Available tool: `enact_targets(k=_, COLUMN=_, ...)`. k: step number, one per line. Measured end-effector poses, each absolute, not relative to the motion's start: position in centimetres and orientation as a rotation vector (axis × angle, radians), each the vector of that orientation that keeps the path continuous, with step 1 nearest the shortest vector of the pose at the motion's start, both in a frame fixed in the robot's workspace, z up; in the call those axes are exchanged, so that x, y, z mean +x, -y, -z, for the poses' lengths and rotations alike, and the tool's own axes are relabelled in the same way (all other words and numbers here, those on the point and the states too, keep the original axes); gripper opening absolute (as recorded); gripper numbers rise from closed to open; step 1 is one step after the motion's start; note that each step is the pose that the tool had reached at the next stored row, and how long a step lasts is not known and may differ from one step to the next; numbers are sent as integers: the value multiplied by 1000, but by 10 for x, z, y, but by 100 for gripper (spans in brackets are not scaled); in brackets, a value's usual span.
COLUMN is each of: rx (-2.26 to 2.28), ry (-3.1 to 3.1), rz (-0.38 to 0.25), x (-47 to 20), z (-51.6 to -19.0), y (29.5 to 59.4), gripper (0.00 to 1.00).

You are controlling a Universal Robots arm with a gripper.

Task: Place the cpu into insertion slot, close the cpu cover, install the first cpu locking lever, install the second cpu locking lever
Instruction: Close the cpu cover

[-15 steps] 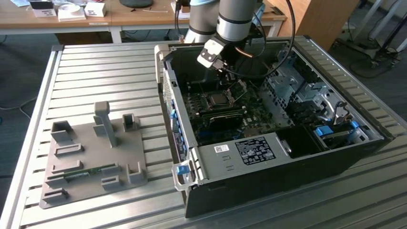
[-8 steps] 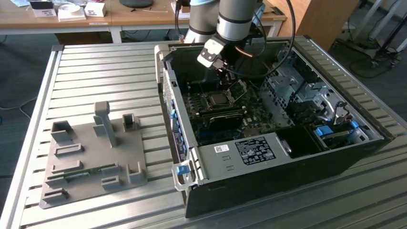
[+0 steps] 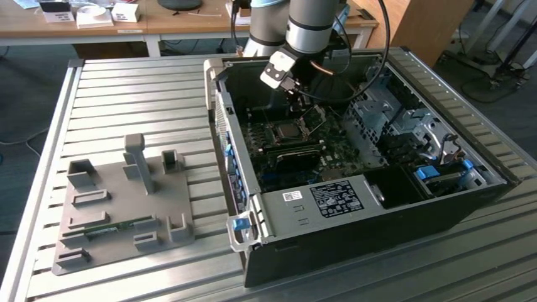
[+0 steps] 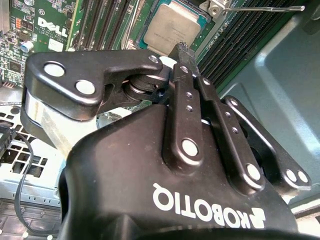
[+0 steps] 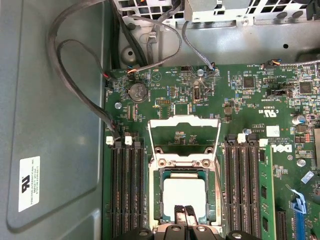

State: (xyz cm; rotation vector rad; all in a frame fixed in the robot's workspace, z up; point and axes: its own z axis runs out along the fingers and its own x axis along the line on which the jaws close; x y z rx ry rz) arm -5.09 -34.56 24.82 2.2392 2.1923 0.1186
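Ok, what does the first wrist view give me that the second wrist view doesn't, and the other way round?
First wrist view: the cpu cover raised open off the socket, the memory slots on both sides of it, and the coin battery. Second wrist view: the linkage of the gripper up close and the thin rod of a locking lever beside the socket. Both: the cpu lying in the socket, with the gripper near its edge.

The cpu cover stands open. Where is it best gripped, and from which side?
Probably the cpu cover by its free bar, opposite the hinge, coming from the side away from the cpu: it is a thin windowed frame tilted up.
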Motion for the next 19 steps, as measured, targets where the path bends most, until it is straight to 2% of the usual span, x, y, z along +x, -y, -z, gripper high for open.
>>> enact_targets(k=19, rx=2239, ry=-2192, rz=-119, x=-49, z=-251, y=346, gripper=11)
